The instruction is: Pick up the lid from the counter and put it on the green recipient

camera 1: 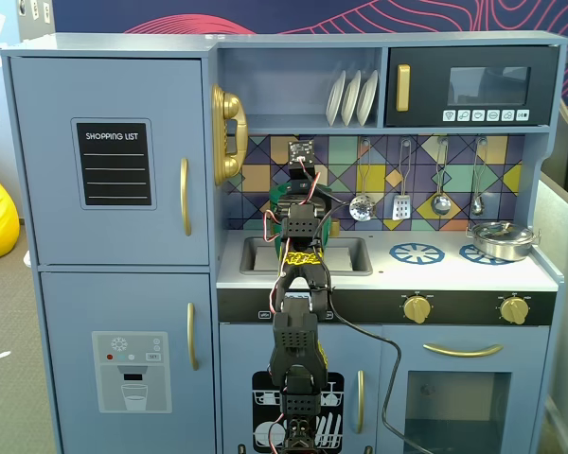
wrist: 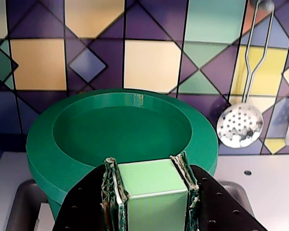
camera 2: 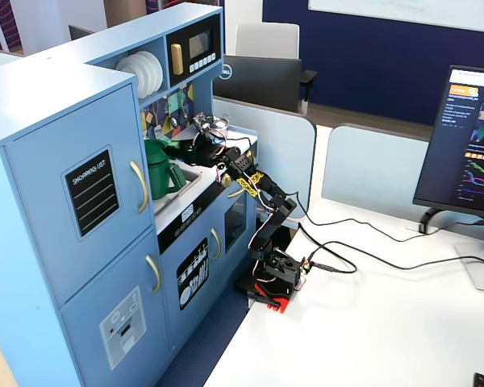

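In the wrist view my gripper [wrist: 147, 166] is shut on a light-green rectangular tab [wrist: 151, 180], the handle of the lid [wrist: 43, 144]. The lid is a wide dark-green round disc with a shallow recessed centre. It lies level over the mouth of the green recipient [wrist: 52, 208], whose tapered wall shows below its left edge. I cannot tell if the lid is fully seated. In a fixed view the recipient [camera 2: 156, 176] stands in the sink with my gripper [camera 2: 177, 153] at its top. In the front fixed view the arm hides most of it; only green edges [camera 1: 275, 201] show.
The sink [camera 1: 350, 255] lies under the arm. Blue burner rings [camera 1: 417, 253] and a steel pot [camera 1: 500, 238] sit at the right of the counter. Utensils hang on the tiled wall, with a slotted spoon [wrist: 240, 125] close to the lid's right.
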{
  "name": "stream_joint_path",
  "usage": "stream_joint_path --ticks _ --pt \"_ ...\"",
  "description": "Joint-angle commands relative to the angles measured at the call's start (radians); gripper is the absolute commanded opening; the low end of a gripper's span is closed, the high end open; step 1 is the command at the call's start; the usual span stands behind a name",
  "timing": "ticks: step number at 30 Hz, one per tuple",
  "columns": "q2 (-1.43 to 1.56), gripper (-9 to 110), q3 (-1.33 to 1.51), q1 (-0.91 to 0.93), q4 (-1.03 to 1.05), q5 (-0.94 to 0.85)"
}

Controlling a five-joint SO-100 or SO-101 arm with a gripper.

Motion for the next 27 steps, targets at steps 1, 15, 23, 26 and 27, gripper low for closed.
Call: stream_joint_path --ticks 1,15,23,26,27 --pt "0.04 0 -0.006 0.008 -0.037 -0.017" --pt "0.026 0 0.066 0.015 -0.067 -0.014" --pt "0.04 24 0.087 0.023 -0.135 0.038" --pt "0.077 31 0.069 0.026 -0.14 0.035" --pt "0.094 32 0.06 0.029 -0.132 0.026"
